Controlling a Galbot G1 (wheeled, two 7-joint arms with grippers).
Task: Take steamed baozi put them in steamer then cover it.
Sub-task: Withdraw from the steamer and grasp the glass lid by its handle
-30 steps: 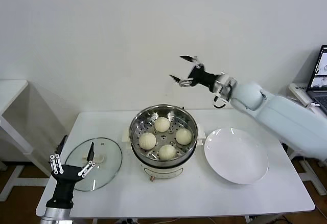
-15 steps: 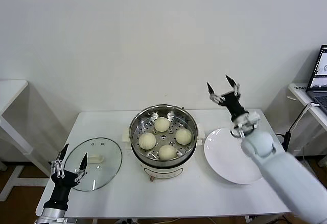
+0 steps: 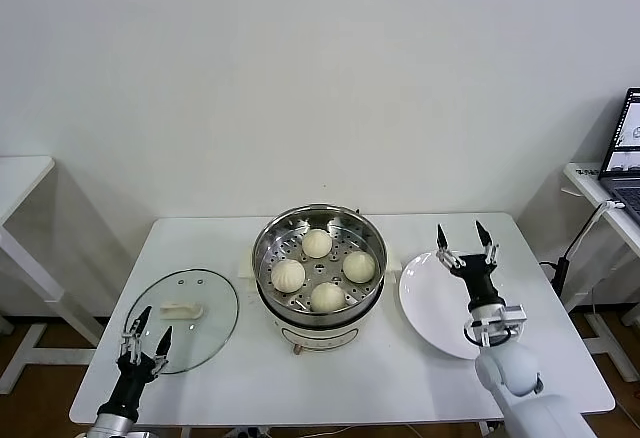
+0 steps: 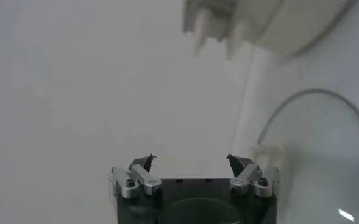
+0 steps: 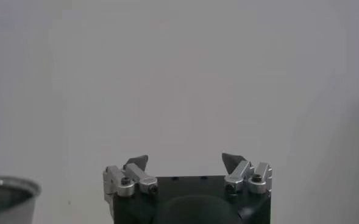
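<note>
On the table, the cover (image 3: 183, 320) lies flat, handle lengthwise toward the steamer (image 3: 320, 263); both grippers' fingers spread wide, holding nothing.

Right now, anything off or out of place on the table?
Nothing stands out. Four baozi sit in the open steamer; the cover lies flat on the table to its left, the white plate empty to its right. No spills.

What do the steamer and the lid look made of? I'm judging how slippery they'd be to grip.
The steamer looks like polished stainless steel: shiny, mirror-like walls and a perforated metal tray. The lid looks like clear glass with a thin metal rim, since the table shows through it; its cream handle is probably plastic.
</note>
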